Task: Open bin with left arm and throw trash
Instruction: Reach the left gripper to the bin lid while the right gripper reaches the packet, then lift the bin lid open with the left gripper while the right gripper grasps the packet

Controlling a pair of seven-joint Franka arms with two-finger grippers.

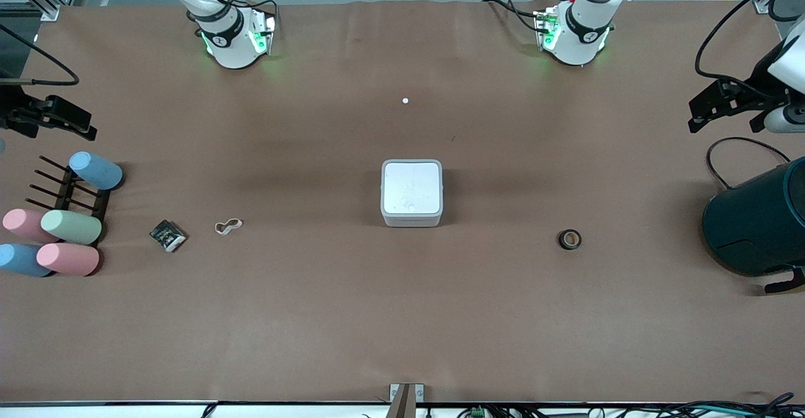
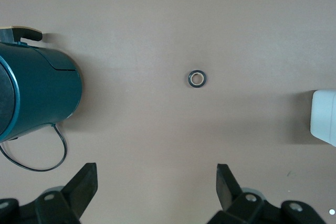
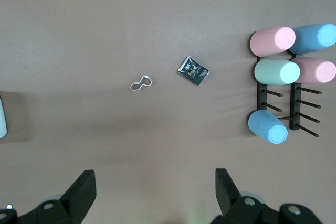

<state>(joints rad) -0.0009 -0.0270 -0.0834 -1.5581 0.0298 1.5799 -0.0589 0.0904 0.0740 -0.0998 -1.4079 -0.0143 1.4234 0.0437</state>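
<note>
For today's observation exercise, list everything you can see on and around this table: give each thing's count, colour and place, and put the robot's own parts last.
bin: one, white, lid shut, mid-table.
tape roll: one, black, toward the left arm's end, nearer the front camera than the bin.
rubber band: one, beige, toward the right arm's end.
wrapper: one, black with white edge, beside the rubber band.
cylinders: five, two pink, two blue, one green, on a dark rack at the right arm's end.
container: one, dark teal, at the left arm's end.
dot: one, white, between the bases.
left gripper: open, above the table near the container.
right gripper: open, above the table near the rack.
</note>
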